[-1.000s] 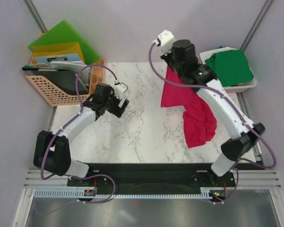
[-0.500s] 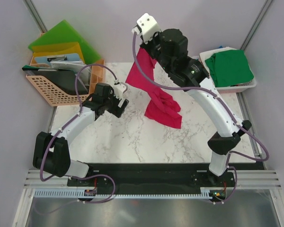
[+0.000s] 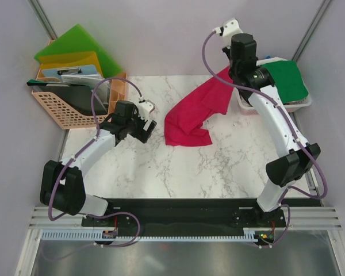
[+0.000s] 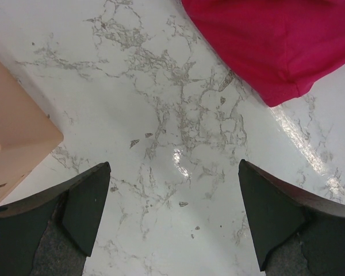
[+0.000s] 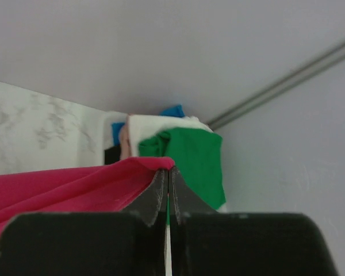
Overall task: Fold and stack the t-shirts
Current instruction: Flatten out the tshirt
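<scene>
A crimson-pink t-shirt stretches from the table's middle up to my right gripper, which is shut on its edge. That gripper hangs at the back right, beside the white basket. In the right wrist view the shut gripper pinches the red t-shirt's fold. Behind it a green t-shirt and a white one lie piled in the basket. My left gripper hovers open over bare marble, left of the shirt's lower end. In the left wrist view this gripper holds nothing, and the red t-shirt's hem lies ahead to the right.
An orange basket with green and yellow folders stands at the back left; its corner shows near my left fingers. The green t-shirt tops the white basket. Marble table lies in front.
My right arm swung from the back centre to the back right with the shirt. The cloth now trails diagonally onto the table. The left arm has not moved.
</scene>
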Robot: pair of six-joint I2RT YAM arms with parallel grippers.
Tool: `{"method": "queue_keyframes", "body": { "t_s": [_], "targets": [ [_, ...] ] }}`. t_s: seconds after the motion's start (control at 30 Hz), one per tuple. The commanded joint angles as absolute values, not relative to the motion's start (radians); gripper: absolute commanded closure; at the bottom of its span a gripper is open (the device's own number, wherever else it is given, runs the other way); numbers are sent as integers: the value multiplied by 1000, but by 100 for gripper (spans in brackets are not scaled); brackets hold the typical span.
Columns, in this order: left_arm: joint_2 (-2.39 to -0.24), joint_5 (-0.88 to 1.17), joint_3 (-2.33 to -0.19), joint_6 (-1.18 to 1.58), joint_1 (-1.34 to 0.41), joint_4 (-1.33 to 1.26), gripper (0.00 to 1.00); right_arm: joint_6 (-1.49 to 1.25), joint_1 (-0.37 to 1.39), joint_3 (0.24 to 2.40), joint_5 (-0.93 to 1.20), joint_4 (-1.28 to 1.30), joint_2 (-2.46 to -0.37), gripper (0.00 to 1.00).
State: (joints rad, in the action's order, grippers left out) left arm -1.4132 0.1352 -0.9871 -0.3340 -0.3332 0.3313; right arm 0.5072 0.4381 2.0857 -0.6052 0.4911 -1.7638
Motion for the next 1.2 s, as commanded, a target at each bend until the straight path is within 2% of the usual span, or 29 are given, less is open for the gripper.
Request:
{"method": "queue_keyframes", "body": {
  "t_s": [0.0, 0.03, 0.07, 0.13, 0.17, 0.27, 0.33, 0.47, 0.6, 0.7, 0.73, 0.8, 0.97, 1.17],
  "targets": [
    [-1414, 163, -1020, -357, -336, 331, 0, 500, 376, 1937, -724, 364, -1640, 100],
    [-1420, 169, -1023, -354, -336, 333, 0, 555, 374, 1892, -757, 286, -1612, 98],
    [-1427, 172, -1025, -353, -337, 333, 0, 577, 376, 1829, -793, 255, -1605, 81],
    [-1433, 178, -1029, -351, -337, 334, 0, 598, 374, 1804, -882, 223, -1606, 56],
    [-1437, 178, -1029, -353, -339, 336, 0, 616, 374, 1775, -912, 206, -1606, 39],
    [-1437, 176, -1031, -351, -342, 337, 0, 573, 383, 1753, -911, 250, -1580, 28],
    [-1428, 172, -1028, -354, -342, 337, 0, 481, 393, 1762, -719, 443, -1533, 27],
    [-1420, 210, -1020, -334, -341, 337, 0, 344, 402, 1651, -349, 635, -1434, 26],
    [-1491, 374, -1061, -285, -348, 403, 0, 324, 407, 1426, -371, 576, -1356, 26],
    [-1586, 518, -1117, -238, -362, 426, 5, 319, 406, 1321, -403, 531, -1325, 26],
    [-1632, 553, -1130, -223, -379, 428, 11, 302, 405, 1304, -397, 525, -1316, 26],
    [-1682, 568, -1182, -212, -397, 437, 18, 284, 407, 1279, -370, 523, -1307, 26],
    [-1831, 569, -1281, -180, -423, 454, 15, 265, 407, 1270, -353, 525, -1292, 26],
    [-1927, 574, -1357, -155, -434, 459, 26, 284, 405, 1233, -365, 515, -1282, 26]
  ]
}}
